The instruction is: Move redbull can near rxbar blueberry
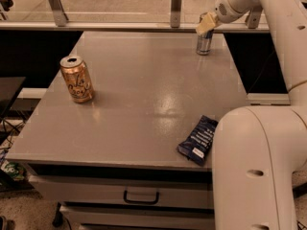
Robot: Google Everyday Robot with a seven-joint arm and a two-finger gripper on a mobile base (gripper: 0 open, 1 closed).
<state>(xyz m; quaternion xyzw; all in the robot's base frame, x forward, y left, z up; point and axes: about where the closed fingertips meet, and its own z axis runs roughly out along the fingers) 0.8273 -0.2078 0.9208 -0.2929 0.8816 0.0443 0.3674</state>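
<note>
The redbull can [204, 43] stands upright at the table's far right edge, slim and silver-blue. My gripper [206, 25] is at the can's top, covering its upper part. The rxbar blueberry [198, 139], a dark blue wrapper with white lettering, lies flat near the front right edge, well apart from the can and partly next to my arm's white body [254, 166].
A gold/orange can [76, 79] stands upright on the left side of the grey table [144, 95]. A railing with metal posts [176, 6] runs behind the far edge. A drawer with a handle [141, 195] sits under the front edge.
</note>
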